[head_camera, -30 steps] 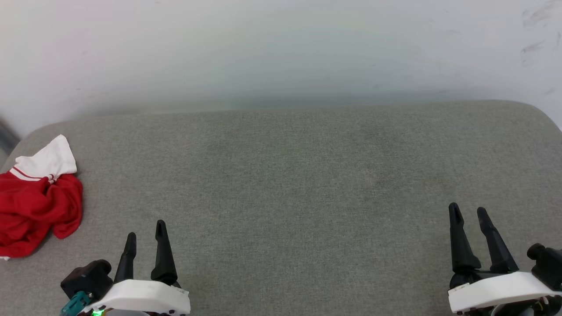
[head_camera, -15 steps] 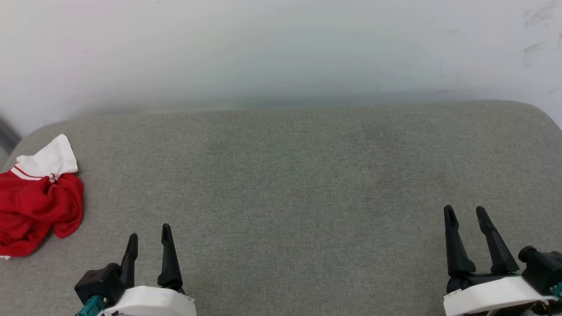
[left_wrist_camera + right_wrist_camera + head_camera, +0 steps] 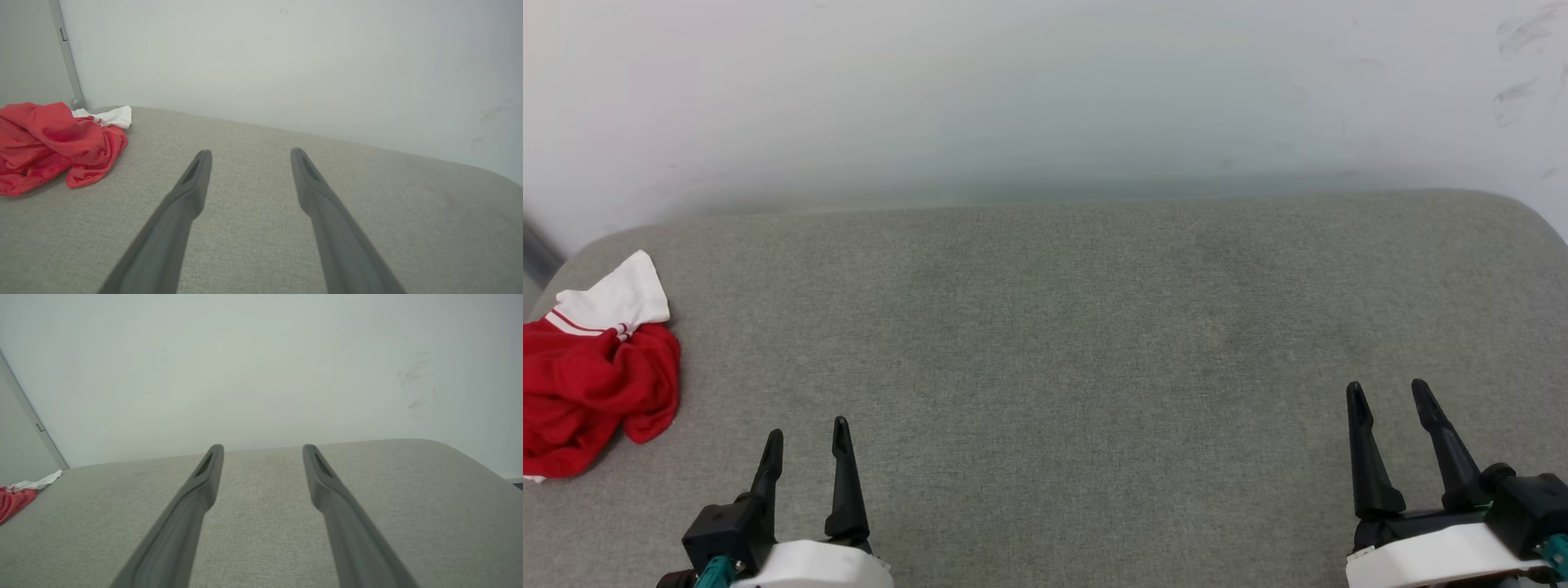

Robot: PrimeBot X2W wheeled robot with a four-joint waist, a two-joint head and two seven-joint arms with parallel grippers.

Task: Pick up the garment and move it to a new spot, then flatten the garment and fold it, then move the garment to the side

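Observation:
The garment (image 3: 592,371) lies crumpled at the far left edge of the grey cushion, red with one white sleeve on top; its lettering is hidden in the folds. It also shows at the left of the left wrist view, garment (image 3: 53,141), and as a small patch, garment (image 3: 16,496), in the right wrist view. My left gripper (image 3: 807,437) hovers open at the lower left, to the right of the garment and apart from it. At the lower right my right gripper (image 3: 1388,390) is open too, nothing between its fingers.
The grey fabric cushion (image 3: 1062,343) spans the view, with rounded corners at far left and far right. A white wall (image 3: 1045,90) rises right behind it. A grey vertical rail (image 3: 67,61) stands at the left beyond the garment.
Both grippers have drawn back slightly toward the bottom of the head view, the left one also drifting right. The garment has not moved.

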